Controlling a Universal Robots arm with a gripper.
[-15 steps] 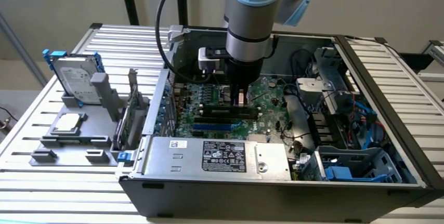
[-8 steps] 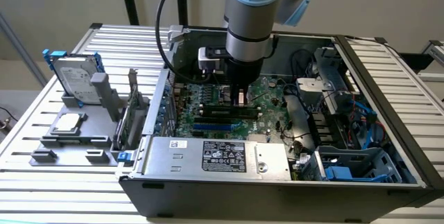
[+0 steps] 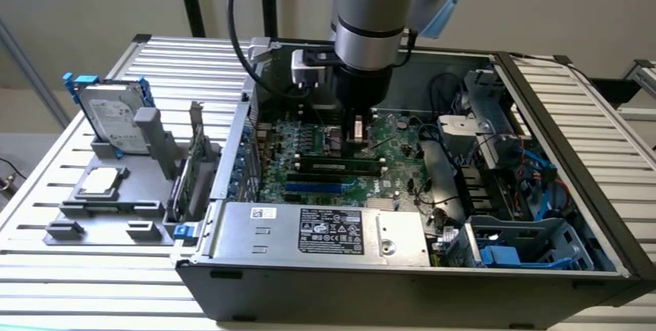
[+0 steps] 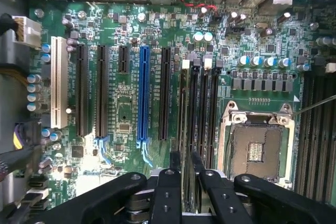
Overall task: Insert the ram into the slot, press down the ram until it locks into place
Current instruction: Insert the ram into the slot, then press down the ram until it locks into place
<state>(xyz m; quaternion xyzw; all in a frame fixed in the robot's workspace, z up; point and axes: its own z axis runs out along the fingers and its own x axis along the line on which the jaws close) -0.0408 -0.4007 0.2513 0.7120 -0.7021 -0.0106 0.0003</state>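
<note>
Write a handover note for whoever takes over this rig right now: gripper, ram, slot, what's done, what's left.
Gripper: low over the black memory slots; open or shut unclear.
Ram: standing on edge along those slots, close by the gripper in the exterior view.
Done: ram brought to the slots.
Left: seating and locking are not confirmed; the latch state is too small to tell.

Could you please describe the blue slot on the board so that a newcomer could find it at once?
Start at the open computer case and find the big green board inside it. A row of long parallel slots crosses it; the blue slot stands between black slots and is the only blue one there.
</note>
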